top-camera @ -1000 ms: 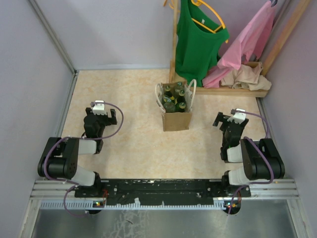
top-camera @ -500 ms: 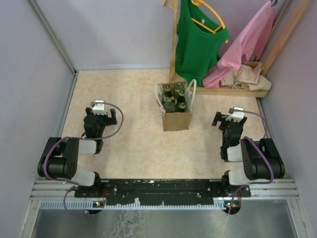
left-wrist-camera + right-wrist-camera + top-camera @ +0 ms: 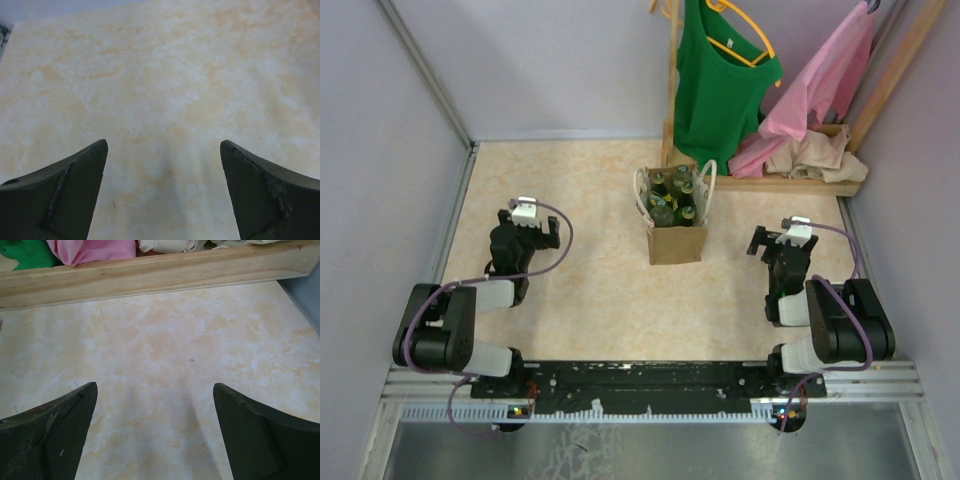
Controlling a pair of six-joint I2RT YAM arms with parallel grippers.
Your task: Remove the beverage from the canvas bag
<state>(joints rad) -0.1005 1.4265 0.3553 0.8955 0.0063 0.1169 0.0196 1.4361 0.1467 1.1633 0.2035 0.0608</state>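
Observation:
The tan canvas bag (image 3: 676,240) stands upright mid-table with its white handles (image 3: 708,180) looped up. Several green beverage bottles (image 3: 671,197) stand packed inside it, their caps showing. My left gripper (image 3: 528,222) sits low on the left, well apart from the bag. It is open over bare marbled tabletop, as the left wrist view (image 3: 164,143) confirms. My right gripper (image 3: 783,238) sits to the right of the bag, also apart from it and open, with nothing between its fingers (image 3: 155,385). Neither wrist view shows the bag.
A wooden clothes rack stands at the back right with a green shirt (image 3: 720,85) and a pink garment (image 3: 820,85) hanging. Beige cloth (image 3: 815,155) lies on its base beam (image 3: 150,272), just ahead of my right gripper. Walls close in the table's sides.
The left arm has stretched a little forward and to the right. The right gripper has barely moved. Both grippers stay open, and the bag has not moved.

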